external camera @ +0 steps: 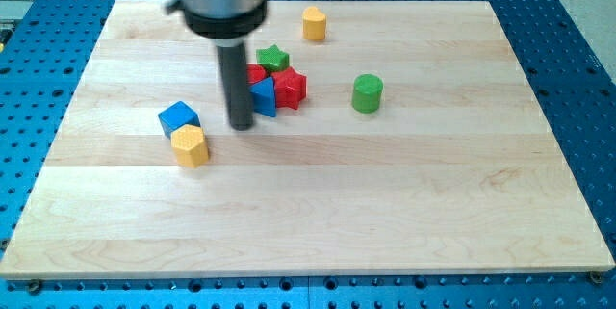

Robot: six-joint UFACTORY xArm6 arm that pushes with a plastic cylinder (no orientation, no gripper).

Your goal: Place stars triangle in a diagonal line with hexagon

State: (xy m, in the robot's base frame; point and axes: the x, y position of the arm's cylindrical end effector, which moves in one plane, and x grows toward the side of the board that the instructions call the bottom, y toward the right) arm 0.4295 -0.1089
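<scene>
Stars, one green star-shaped block [273,58] and one red star-shaped block [289,88], sit in a bunch near the top middle of the pale wooden board [404,203]. My tip [242,124] has no jaws; it rests just left of a blue triangle block [264,98], maybe touching it. Another red block [254,73] peeks out behind the rod, shape unclear. Further left, a yellow hexagon block [191,144] touches a blue cube [178,116]. A green cylinder [367,92] stands to the right, and a yellow heart-shaped block [314,23] near the top.
</scene>
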